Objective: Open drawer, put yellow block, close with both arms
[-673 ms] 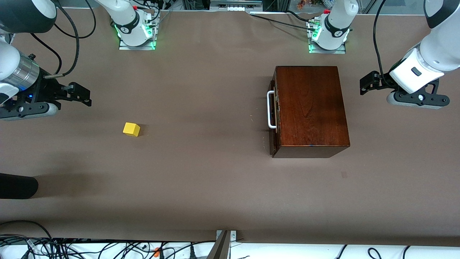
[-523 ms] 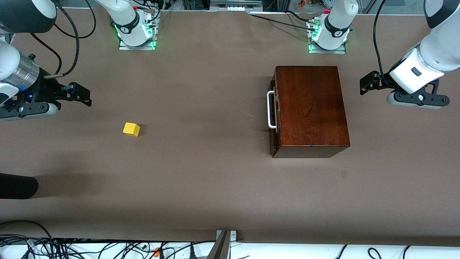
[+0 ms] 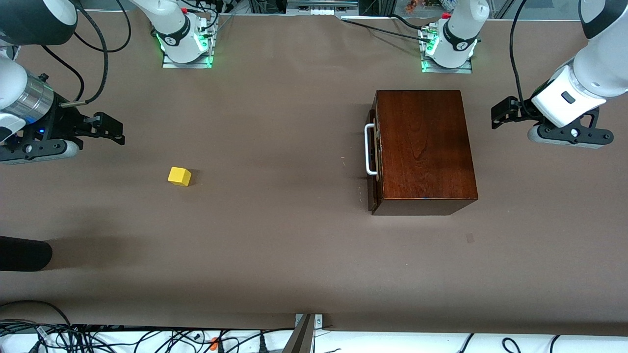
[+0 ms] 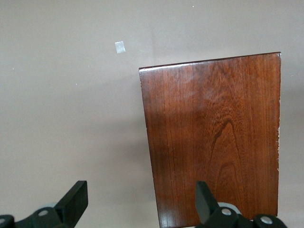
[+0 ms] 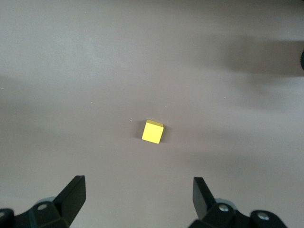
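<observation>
Nothing done: drawer (image 3: 373, 149) closed, yellow block (image 3: 179, 176) on the counter (image 3: 274, 255) (well apart). Left end effector (image 4: 137, 209) and right end effector (image 5: 137, 202) hang released.

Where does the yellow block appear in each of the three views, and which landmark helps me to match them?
Front view: the yellow block lies alone on the brown table, toward the right arm's end.
Right wrist view: near the picture's middle, ahead of the open right gripper.
Left wrist view: not in it.
Shared landmark: the brown table.

We see bare table around block (image 5: 152, 131) ahead of right fingers (image 5: 71, 192) | handle (image 3: 369, 149) unblocked on box (image 3: 422, 147)
</observation>
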Available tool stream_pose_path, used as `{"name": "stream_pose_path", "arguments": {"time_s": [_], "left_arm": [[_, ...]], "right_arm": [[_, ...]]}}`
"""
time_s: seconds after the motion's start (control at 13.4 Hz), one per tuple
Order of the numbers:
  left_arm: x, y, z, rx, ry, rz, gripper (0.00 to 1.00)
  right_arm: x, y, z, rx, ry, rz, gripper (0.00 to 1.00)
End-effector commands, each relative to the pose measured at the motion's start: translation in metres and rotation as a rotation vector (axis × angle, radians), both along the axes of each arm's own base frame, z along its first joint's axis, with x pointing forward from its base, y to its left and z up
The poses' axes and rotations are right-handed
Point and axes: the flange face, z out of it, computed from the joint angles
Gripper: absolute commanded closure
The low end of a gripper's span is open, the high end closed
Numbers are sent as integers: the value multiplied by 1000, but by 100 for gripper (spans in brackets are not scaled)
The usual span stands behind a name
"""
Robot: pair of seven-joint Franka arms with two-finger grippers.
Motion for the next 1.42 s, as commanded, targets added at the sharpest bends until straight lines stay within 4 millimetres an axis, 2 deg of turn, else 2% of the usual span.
{"name": "stream_pose_path", "arguments": {"time_s": [0.0,0.9,0.97,1.05,1.2,1.35], "left_arm": [[3,0,7,7,3,-13,0],[1,-6,7,7,11,-19,0],[-1,-14,8,0,15,-32,0],[-4,-30,16,-22,10,-53,0],[-9,-58,19,-21,12,-99,0],[-7,-98,-4,-22,51,-113,0]], "right_arm": [[-5,-2,4,3,4,-7,0],[-4,-3,4,3,4,-9,0],[-4,-3,5,4,4,-9,0],[-4,-3,5,4,4,-9,0],[-4,-3,5,4,4,-9,0],[-4,-3,5,4,4,-9,0]]}}
